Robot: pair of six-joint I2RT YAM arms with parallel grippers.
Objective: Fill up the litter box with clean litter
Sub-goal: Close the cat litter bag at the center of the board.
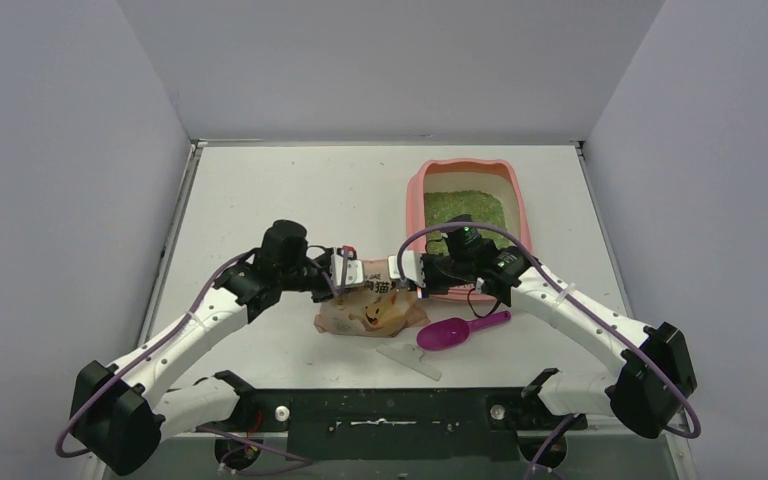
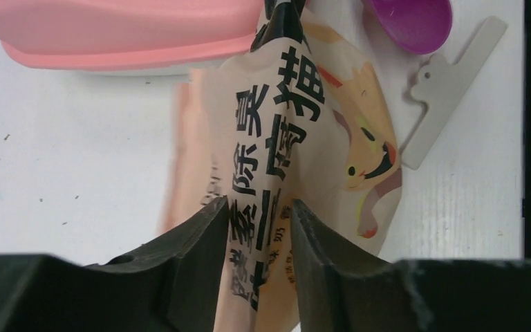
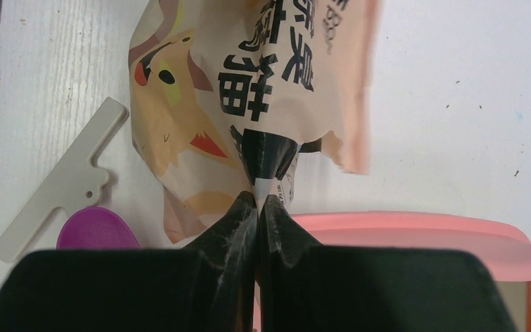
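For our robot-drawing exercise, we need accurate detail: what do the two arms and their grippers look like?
The left arm and right arm have white tubular links, black joints and black bases. A purple cable loops along each. A green light glows near the right wrist. The left gripper and right gripper have matte black, wedge-shaped fingers.

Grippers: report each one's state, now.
Left gripper: open, jaws apart around the bag.
Right gripper: closed, pinching the bag.
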